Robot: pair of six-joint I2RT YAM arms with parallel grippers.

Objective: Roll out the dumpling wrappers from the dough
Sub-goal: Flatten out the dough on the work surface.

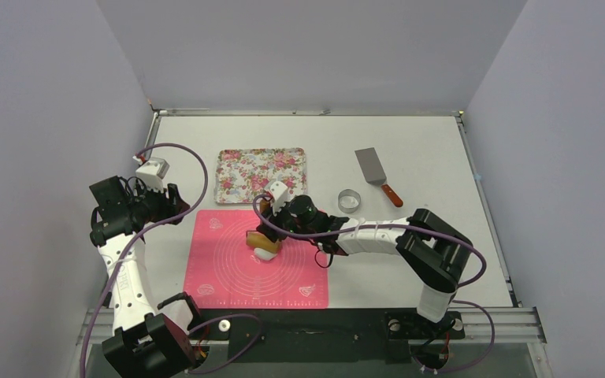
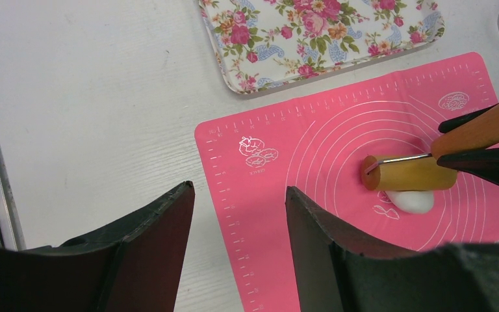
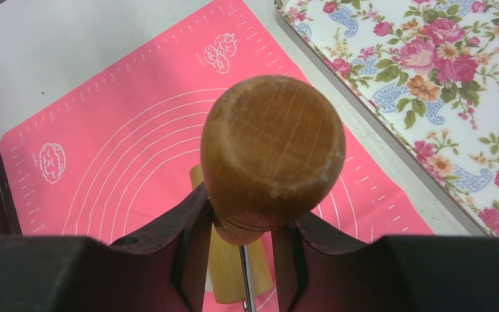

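A lump of white dough [image 1: 265, 253] [image 2: 410, 201] lies near the middle of the pink mat [image 1: 236, 276] [image 2: 338, 123]. On top of it rests the barrel of a small wooden roller [image 1: 260, 239] [image 2: 408, 174] [image 3: 234, 266]. My right gripper [image 1: 282, 226] [image 3: 250, 211] is shut on the roller's wooden handle [image 2: 487, 127] [image 3: 273, 146]. To the left, my left gripper [image 1: 178, 211] [image 2: 239, 188] hangs open and empty over the mat's left edge. The dumpling wrappers are out of view.
A floral tray [image 1: 261, 175] [image 2: 312, 39] [image 3: 442, 71] sits just behind the mat. A small metal ring cutter [image 1: 350, 200] and a metal spatula [image 1: 376, 173] with a wooden handle lie to the tray's right. Grey walls enclose the white table on three sides.
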